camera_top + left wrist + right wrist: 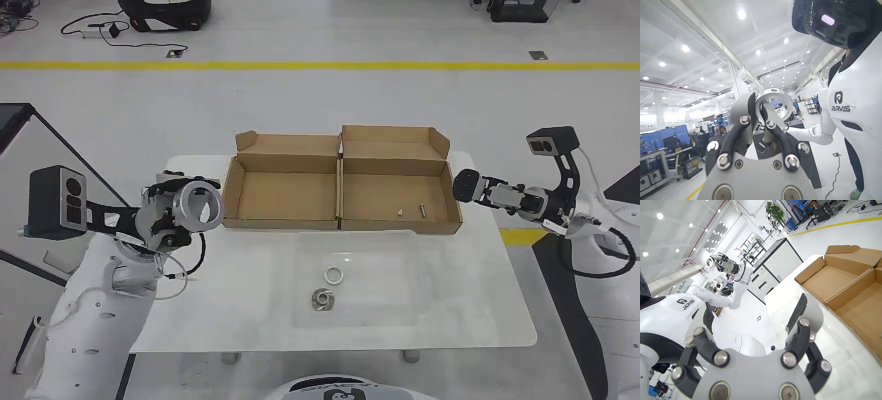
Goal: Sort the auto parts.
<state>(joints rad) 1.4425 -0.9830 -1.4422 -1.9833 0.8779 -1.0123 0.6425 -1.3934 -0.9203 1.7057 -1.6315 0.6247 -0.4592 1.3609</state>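
Note:
My left gripper [758, 106] is shut on the wall of a large metal ring [774, 98], one finger inside it and one outside. It holds the ring [197, 207] in the air just left of the left cardboard box [285, 197]. The ring [710, 262] also appears far off in the right wrist view. My right gripper [753, 313] is open with nothing in it, at the table's right edge beside the right cardboard box [395, 197]. A small white ring [335, 274] and a metal flanged part [322, 299] lie on the table.
The two open boxes stand side by side at the back of the white table [470, 300]. The right box holds two small screws [410, 211]. A clear shallow tray [390, 300] surrounds the two loose parts.

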